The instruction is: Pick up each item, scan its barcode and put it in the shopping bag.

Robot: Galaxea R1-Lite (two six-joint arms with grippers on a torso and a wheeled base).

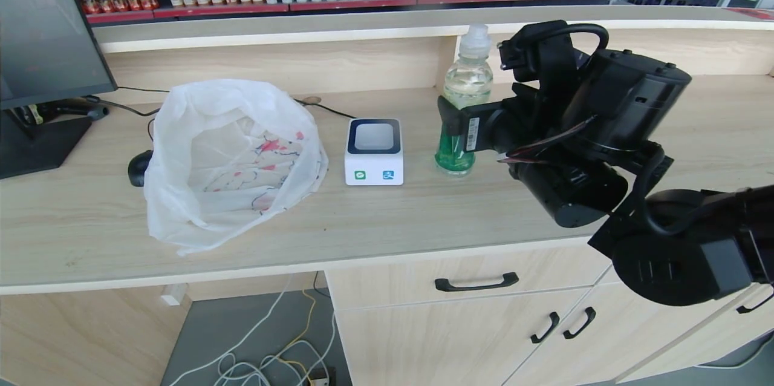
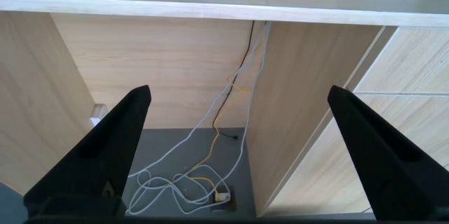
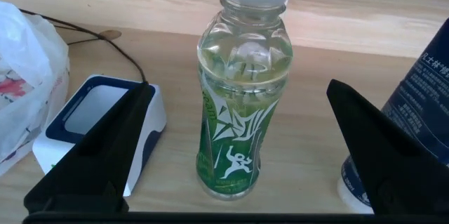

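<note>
The wooden counter [image 1: 423, 216] spans the middle of the head view. At left centre stands the shopping bag [image 1: 230, 162], white and translucent, mouth open; its red and dark print is not legible.

Right gripper [image 3: 237, 97]: fingers spread wide, one on each side of the bottle [image 1: 465, 89], neither touching it, nothing gripped. One finger [image 1: 452, 126] carries a white printed sticker, too small to read.

The bottle stands upright on the counter at upper centre right, just right of the scanner [image 1: 374, 151]. It has a clear cap, pale liquid and a green label with white line art and a running figure.

The scanner is a white box with a dark-framed window on top and two small icons on its front, one green and one blue.

Left gripper [image 2: 238, 133]: fingers spread wide, holding nothing, below the counter edge, facing cables [image 2: 203, 175] on the floor
</note>
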